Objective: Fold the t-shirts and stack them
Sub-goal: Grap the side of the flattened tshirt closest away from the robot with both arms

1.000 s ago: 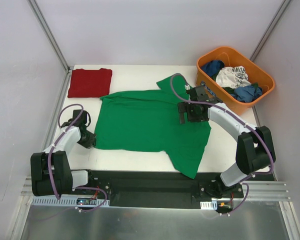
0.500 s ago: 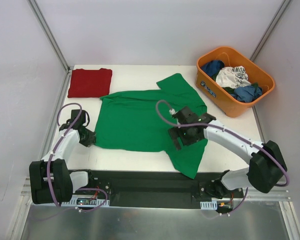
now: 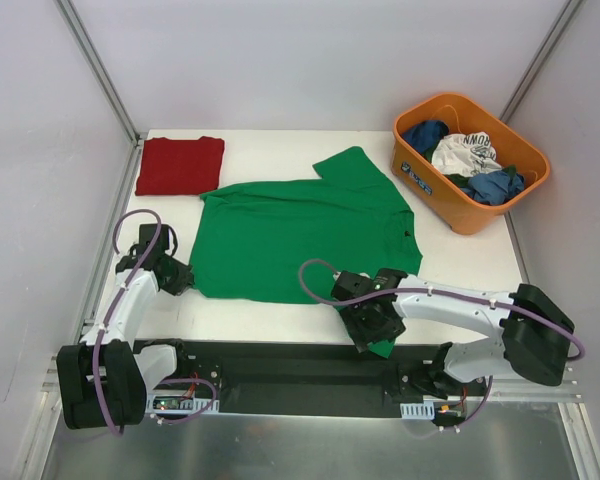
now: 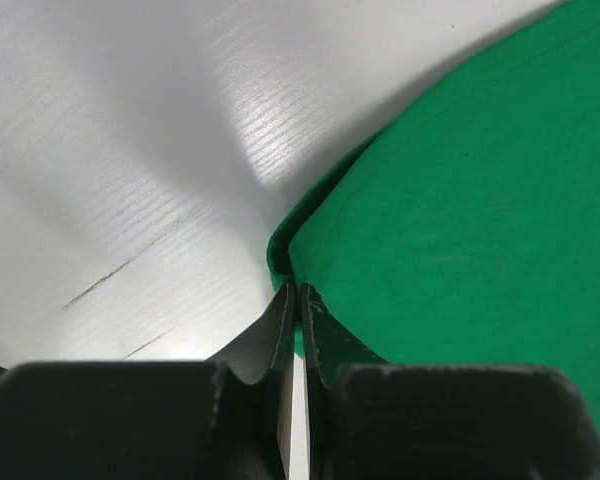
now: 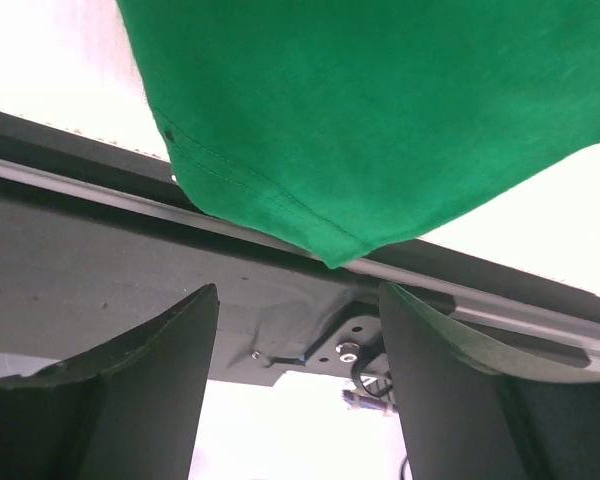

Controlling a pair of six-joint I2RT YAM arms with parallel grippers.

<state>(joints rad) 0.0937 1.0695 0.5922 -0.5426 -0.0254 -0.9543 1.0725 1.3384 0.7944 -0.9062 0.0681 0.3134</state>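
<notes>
The green t-shirt (image 3: 300,235) lies spread flat in the middle of the white table, with one sleeve tip (image 3: 383,348) hanging over the front edge. The dark red t-shirt (image 3: 180,165) lies folded at the back left. My left gripper (image 3: 180,280) is at the green shirt's near left corner. In the left wrist view its jaws (image 4: 296,292) are shut on the hem of the green shirt (image 4: 460,200). My right gripper (image 3: 372,328) hovers over the hanging sleeve. In the right wrist view it (image 5: 300,300) is open and empty, just short of the sleeve tip (image 5: 335,250).
An orange basket (image 3: 420,175) at the back right holds blue garments and a white printed one. A black rail (image 3: 280,365) runs along the table's front edge, under the right gripper. Grey walls stand close on the left and right.
My right arm has swung from the shirt's right side near the collar toward the front edge, over the hanging sleeve. The left gripper has stayed at the shirt's corner.
</notes>
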